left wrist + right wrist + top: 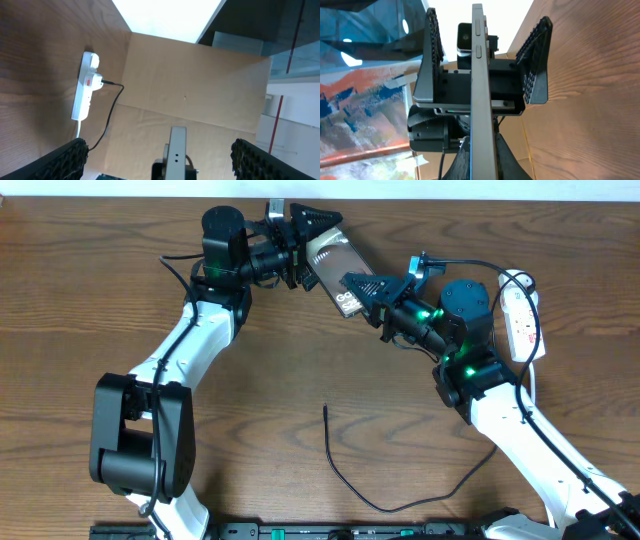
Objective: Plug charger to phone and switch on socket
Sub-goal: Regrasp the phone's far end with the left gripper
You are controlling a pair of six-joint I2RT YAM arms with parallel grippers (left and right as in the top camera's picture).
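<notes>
The phone (335, 260) hangs above the table at the back centre, held between the two arms. My right gripper (366, 288) is shut on its lower end; in the right wrist view the phone (482, 75) runs edge-on up from the two pinching fingers (506, 159). My left gripper (311, 246) stands open around the phone's upper end, its pads apart from the phone's edge (177, 147). The charger (345, 475) lies loose on the table near the front, its plug tip (325, 410) pointing away. The socket (520, 315) lies at the far right.
In the left wrist view the socket (85, 87) has a black lead (111, 107) plugged into it, and a cardboard sheet (200, 90) rises behind the table. The charger's cable runs under my right arm (530, 430). The left arm's base (222, 533) stands at the front left.
</notes>
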